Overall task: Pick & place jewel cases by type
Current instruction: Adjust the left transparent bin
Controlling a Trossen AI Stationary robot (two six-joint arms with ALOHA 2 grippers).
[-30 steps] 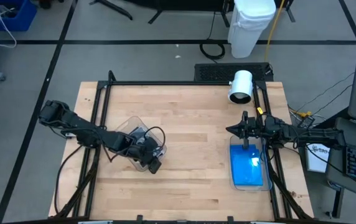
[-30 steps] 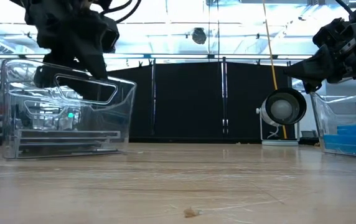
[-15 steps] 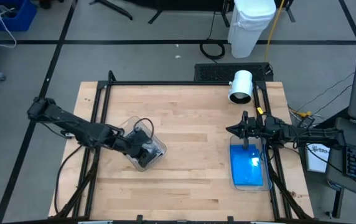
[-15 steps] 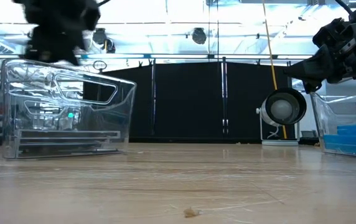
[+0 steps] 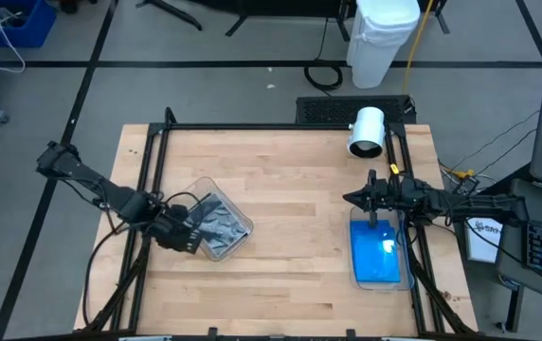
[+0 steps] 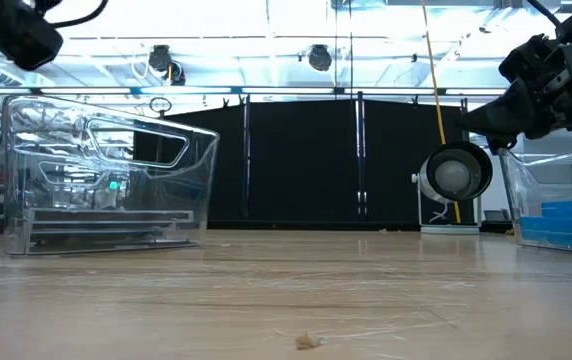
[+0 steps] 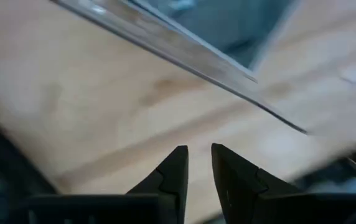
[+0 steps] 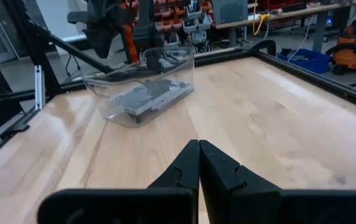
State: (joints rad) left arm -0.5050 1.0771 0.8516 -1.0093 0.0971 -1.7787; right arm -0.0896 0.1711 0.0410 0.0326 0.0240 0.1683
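Note:
A clear tub (image 5: 219,225) near the table's left side holds several grey and dark jewel cases (image 8: 150,96), lying flat on its bottom. My left gripper (image 5: 181,237) hangs just off the tub's left side, pointing steeply down at the bare wood. Its fingers (image 7: 177,168) stand a narrow gap apart with nothing between them. A second clear tub (image 5: 377,251) at the right edge holds bright blue jewel cases (image 6: 566,220). My right gripper (image 5: 356,199) waits level above that tub's far end, shut and empty.
A white cylinder-shaped device (image 5: 367,131) stands at the table's far right. A black frame rail (image 5: 157,161) runs along the table's edges. Bare wood lies between the two tubs. A small crumb (image 6: 308,341) lies near the front edge.
My left gripper has risen out of the grey-case tub and drawn back toward the table's left edge, turning about its own axis as it went. It now hangs outside the tub's left wall. The tub and its cases have stayed put.

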